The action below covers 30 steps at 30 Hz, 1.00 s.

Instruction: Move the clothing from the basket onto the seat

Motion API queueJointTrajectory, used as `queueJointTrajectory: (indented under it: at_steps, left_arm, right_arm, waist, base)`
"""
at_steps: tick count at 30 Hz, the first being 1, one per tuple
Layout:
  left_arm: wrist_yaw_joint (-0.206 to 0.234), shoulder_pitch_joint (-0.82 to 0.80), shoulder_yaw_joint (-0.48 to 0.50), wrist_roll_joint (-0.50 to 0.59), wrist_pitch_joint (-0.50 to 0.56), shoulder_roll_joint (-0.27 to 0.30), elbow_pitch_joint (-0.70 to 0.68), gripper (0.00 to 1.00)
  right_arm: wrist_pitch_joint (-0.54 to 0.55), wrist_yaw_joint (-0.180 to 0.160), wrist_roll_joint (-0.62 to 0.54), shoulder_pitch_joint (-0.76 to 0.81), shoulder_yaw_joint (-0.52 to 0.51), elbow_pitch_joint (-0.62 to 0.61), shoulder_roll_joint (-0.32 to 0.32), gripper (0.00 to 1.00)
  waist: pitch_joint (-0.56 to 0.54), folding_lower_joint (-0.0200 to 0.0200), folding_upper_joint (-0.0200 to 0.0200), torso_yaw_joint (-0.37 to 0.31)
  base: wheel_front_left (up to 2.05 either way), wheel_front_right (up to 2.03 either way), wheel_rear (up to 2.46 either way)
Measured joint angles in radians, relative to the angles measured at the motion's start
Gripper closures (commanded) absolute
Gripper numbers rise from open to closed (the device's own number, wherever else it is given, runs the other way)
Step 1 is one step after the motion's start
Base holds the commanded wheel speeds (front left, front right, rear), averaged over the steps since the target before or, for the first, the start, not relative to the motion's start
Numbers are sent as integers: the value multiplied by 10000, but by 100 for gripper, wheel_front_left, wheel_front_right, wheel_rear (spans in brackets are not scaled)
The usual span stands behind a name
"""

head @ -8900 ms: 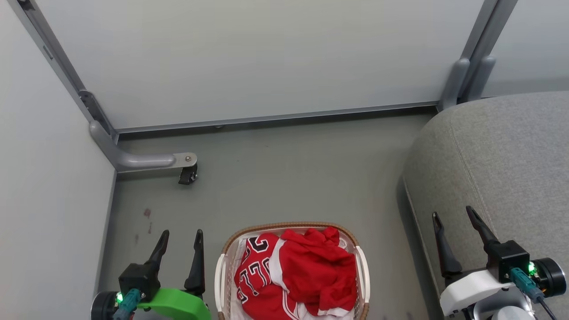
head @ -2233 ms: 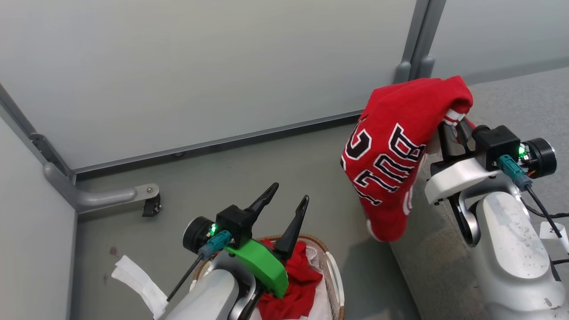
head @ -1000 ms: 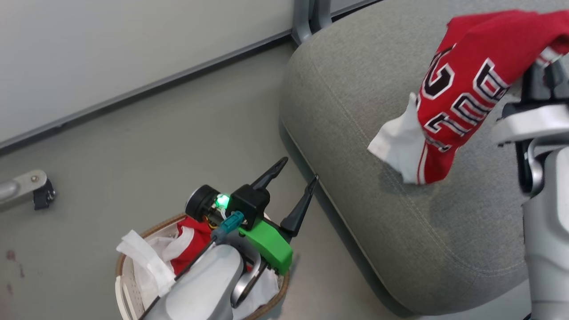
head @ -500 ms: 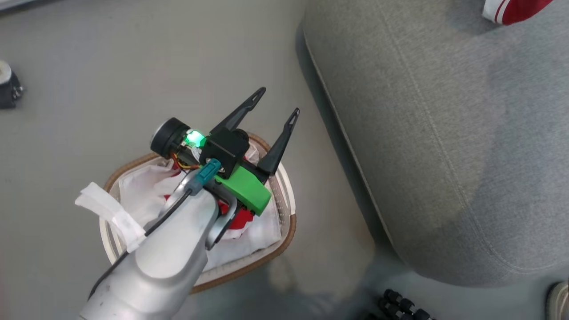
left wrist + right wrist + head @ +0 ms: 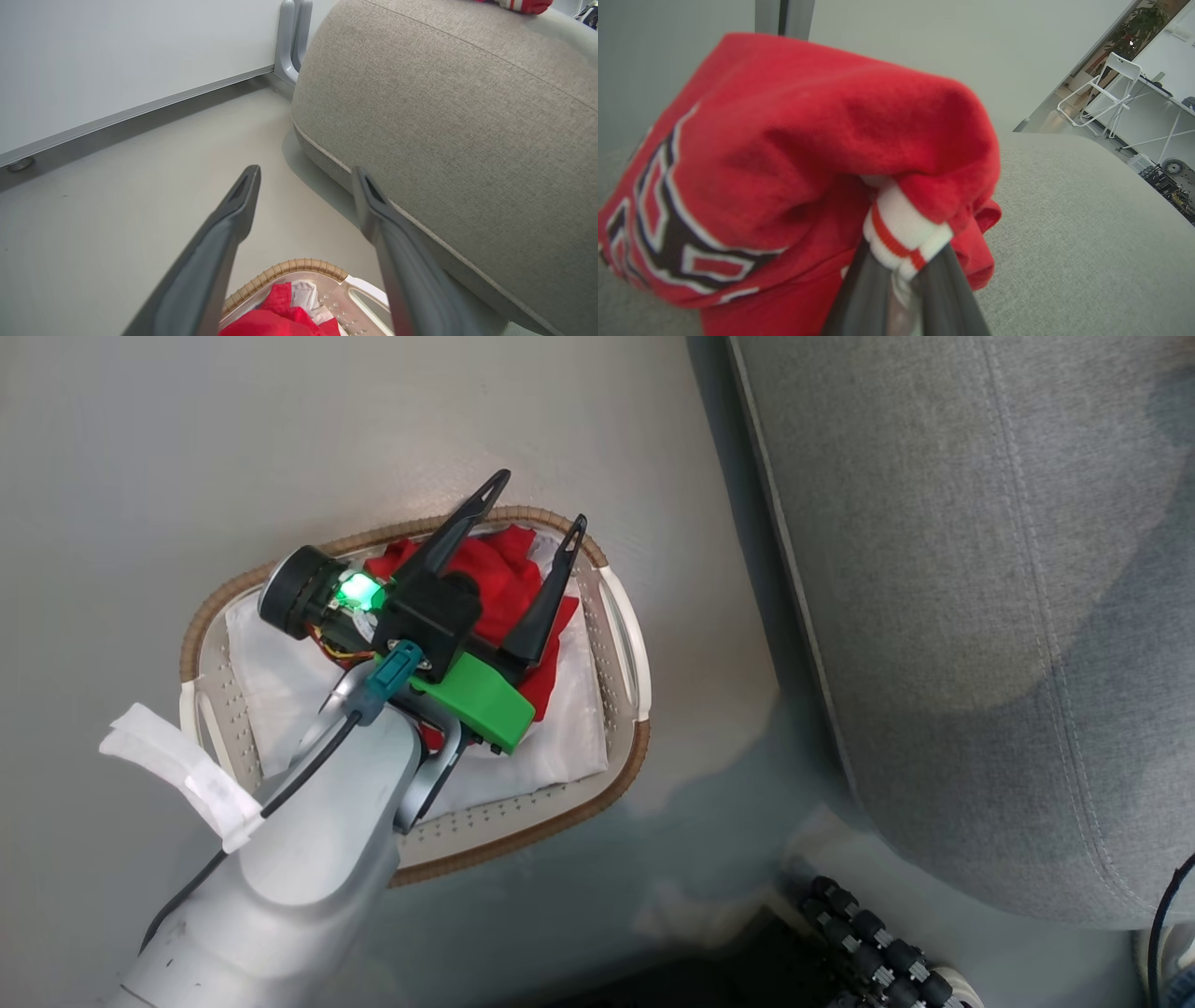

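Observation:
The oval white basket (image 5: 560,817) with its brown woven rim stands on the floor, left of the grey seat (image 5: 980,569). In it the plain red garment (image 5: 495,579) lies bunched on the white liner (image 5: 271,681). My left gripper (image 5: 540,499) hovers open over the basket's far end, holding nothing. The left wrist view has that gripper (image 5: 307,171) above the basket rim (image 5: 289,268) and the red garment (image 5: 280,317). My right gripper (image 5: 901,289) is shut on the lettered jersey (image 5: 784,140) by its white-and-red trim, above the seat (image 5: 1064,233).
Grey floor surrounds the basket. A pale wall panel with a metal post (image 5: 292,37) stands behind the seat's corner. A black ribbed part (image 5: 868,933) sits low by the seat's front. A white folding chair (image 5: 1106,88) stands far off.
The head camera has swung down and left, so the jersey and right gripper have left its picture. The left gripper stays open over the basket.

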Motion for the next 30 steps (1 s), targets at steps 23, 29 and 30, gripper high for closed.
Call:
queueJointTrajectory:
  at_steps: [23,29,30]
  left_arm:
    - [155,512,364,-598,-151,-98,138,0]
    - [167,904,1037,-734,-196,-299,90,0]
    - [167,992,1141,-734,-196,-357,56,0]
  right_arm:
    - [0,0,614,2462,1323,-1183,491,0]
    - [0,0,667,2868,2061,-1383,146,0]
    - [0,0,677,2914,2115,-1402,113,0]
  waist:
    - [-1479,-2,0,-163]
    - [-2433,-2,0,47]
    - [-2574,-3,0,88]
  base:
    - [0,0,0]
    - [0,0,0]
    - [0,0,0]
